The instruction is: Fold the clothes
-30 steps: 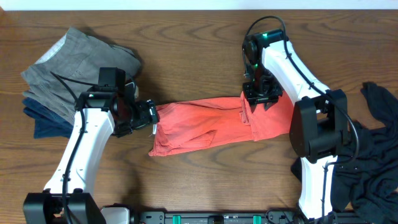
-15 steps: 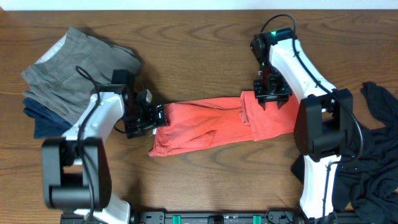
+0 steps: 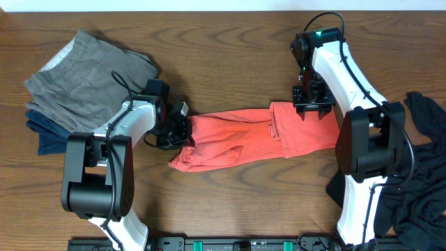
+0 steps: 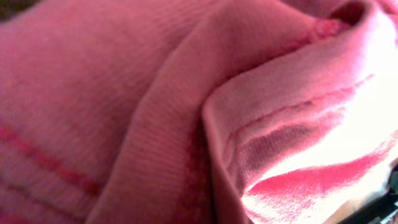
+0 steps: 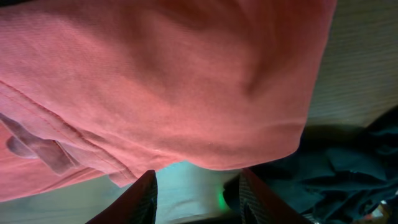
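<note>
The coral-red T-shirt lies in a long band. My left gripper is clenched on its left end. My right gripper hangs parted above its right end.

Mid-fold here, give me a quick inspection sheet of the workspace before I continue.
Surface: wooden table, nothing spilled.
Job's things: coral-red T-shirt folded into a long band mid-table; grey garment stacked on navy garment at left; black garment heaped at right.
Clutter: nothing seen.
Grippers: left gripper shut on the T-shirt's left end; right gripper open at its upper right edge.
Cables: black cables loop off both arms.
Surroundings: black rail along the near edge.
</note>
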Available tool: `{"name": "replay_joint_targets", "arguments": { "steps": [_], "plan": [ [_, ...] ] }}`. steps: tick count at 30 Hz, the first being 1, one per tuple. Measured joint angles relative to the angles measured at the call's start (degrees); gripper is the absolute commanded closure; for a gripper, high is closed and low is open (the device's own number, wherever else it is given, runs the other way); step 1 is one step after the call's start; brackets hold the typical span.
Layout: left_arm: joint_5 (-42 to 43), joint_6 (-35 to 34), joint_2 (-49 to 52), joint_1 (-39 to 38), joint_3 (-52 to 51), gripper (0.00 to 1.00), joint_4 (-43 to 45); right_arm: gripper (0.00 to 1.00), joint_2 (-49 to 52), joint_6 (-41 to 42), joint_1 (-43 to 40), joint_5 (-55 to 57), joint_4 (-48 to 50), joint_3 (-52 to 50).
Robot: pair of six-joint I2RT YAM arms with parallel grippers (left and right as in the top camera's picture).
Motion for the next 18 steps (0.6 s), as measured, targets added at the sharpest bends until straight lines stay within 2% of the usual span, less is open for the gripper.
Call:
{"name": "replay_joint_targets", "arguments": {
  "steps": [4,10,18],
  "plan": [
    [-5.29,-0.09,-0.02,0.92,2.6,0.94,-6.49,0.58,0.0,0.0,-1.42,0.48,-0.31,0.0],
    [-16.68,-0.2,-2.45,4.09,14.21,0.94,-18.08,0.58,0.0,-0.39,-6.82,0.9,-0.61,0.0],
    [-20.81,-0.26,-7.13,3.69,29.35,0.94,-24.26,0.59,0.0,-2.21,-11.04,1.57,-1.05,-0.04]
  ]
}}
